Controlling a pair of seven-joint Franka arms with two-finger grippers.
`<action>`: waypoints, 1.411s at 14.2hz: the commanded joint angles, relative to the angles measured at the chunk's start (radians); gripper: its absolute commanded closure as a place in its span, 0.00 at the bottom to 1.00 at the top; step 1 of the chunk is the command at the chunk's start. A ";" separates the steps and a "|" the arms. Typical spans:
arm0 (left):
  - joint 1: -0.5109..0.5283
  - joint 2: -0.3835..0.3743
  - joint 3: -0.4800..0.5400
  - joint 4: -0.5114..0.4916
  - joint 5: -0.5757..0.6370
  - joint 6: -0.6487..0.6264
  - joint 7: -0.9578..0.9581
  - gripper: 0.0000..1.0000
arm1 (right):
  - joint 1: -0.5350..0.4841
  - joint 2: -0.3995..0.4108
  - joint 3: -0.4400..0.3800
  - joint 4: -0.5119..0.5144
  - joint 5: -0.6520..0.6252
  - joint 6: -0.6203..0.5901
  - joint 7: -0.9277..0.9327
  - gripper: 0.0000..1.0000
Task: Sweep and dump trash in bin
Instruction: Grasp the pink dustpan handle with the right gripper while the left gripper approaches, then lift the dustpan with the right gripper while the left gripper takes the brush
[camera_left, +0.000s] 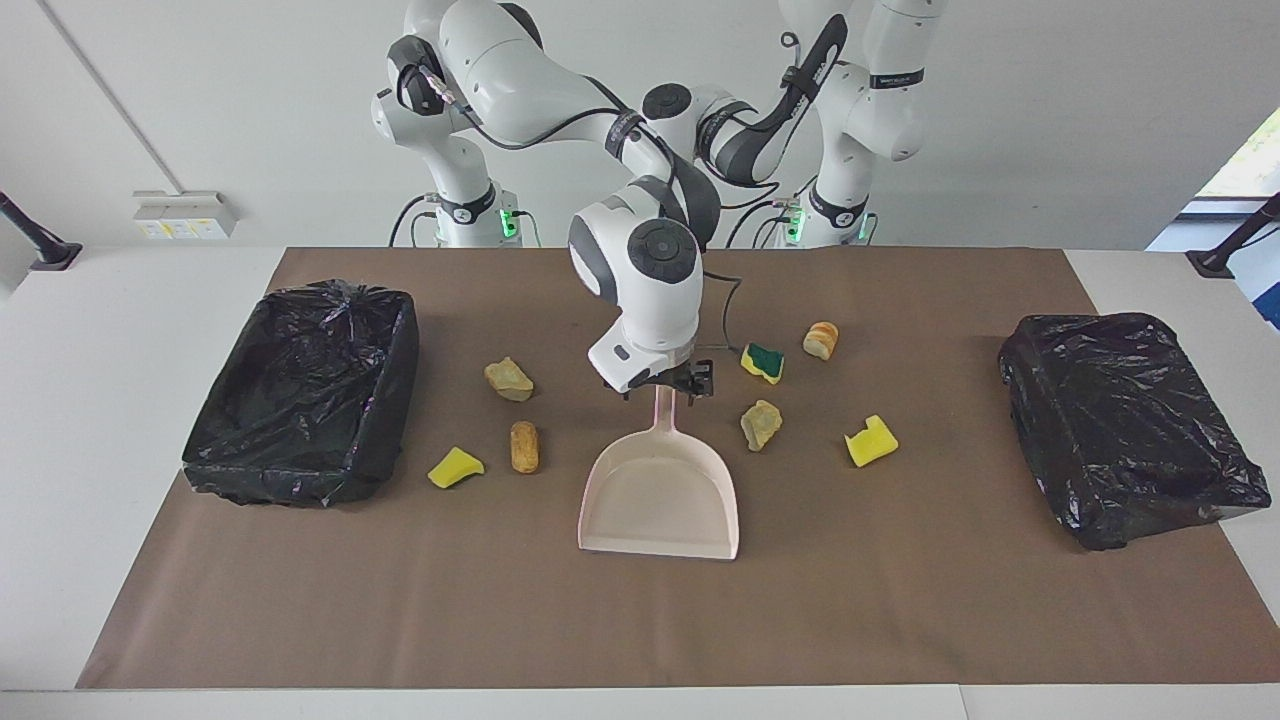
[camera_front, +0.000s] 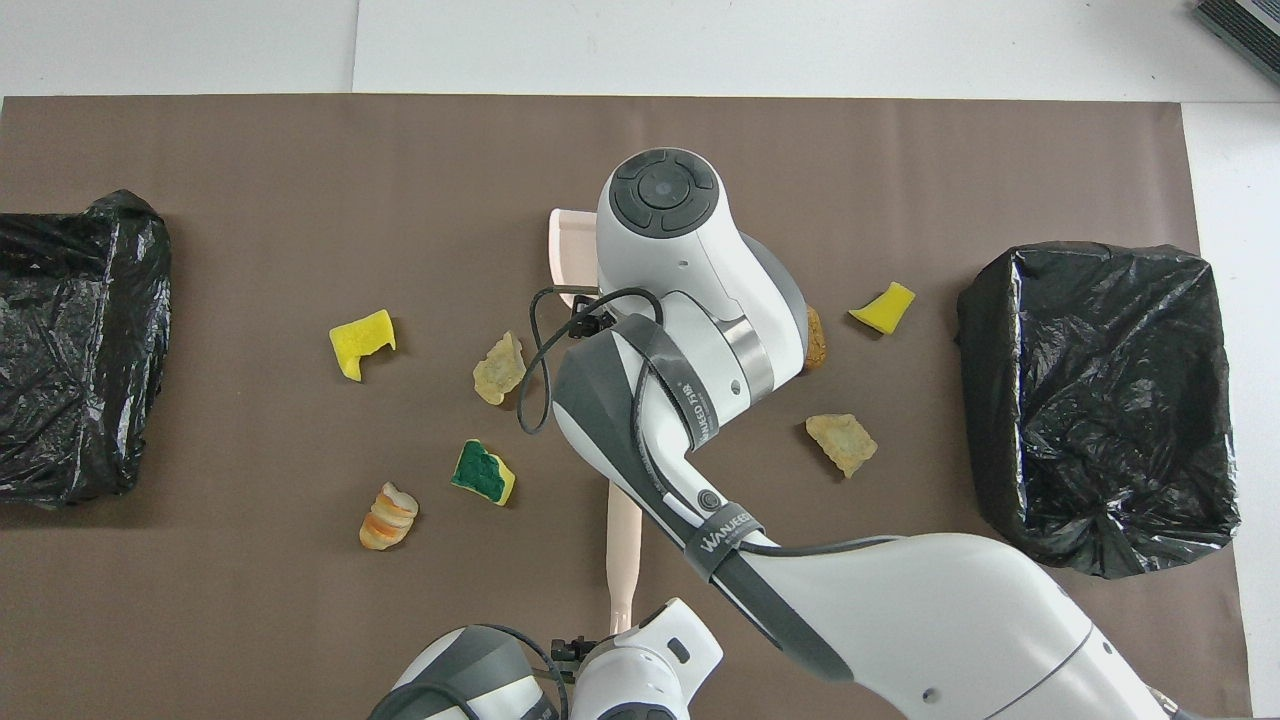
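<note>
Two "WANJEED" straps (camera_front: 722, 528), right arm

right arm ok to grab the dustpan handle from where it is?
Probably yes: the right end effector sits right over the dustpan handle's upper end, and no scrap crowds it.

The right arm reaches out from its base over the middle of the tabletop, forearm sloping down, wrist bent so its right pincer (camera_left: 668, 385) points straight down, low over the surface. The left arm folds in close to the robots' end, elbow raised, its wrist turned down; the left pincer (camera_front: 568, 650) is mostly hidden by the right arm and its own wrist.
</note>
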 joint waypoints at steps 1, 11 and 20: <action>-0.016 -0.001 0.021 0.005 0.007 -0.019 -0.010 0.37 | -0.013 -0.023 0.003 -0.061 0.060 0.022 -0.076 0.00; 0.086 -0.102 0.031 0.041 0.022 -0.300 0.004 1.00 | -0.014 -0.034 0.004 -0.119 0.109 0.059 -0.128 0.30; 0.531 -0.093 0.030 0.131 0.221 -0.342 0.264 1.00 | -0.013 -0.049 0.004 -0.156 0.143 0.099 -0.117 1.00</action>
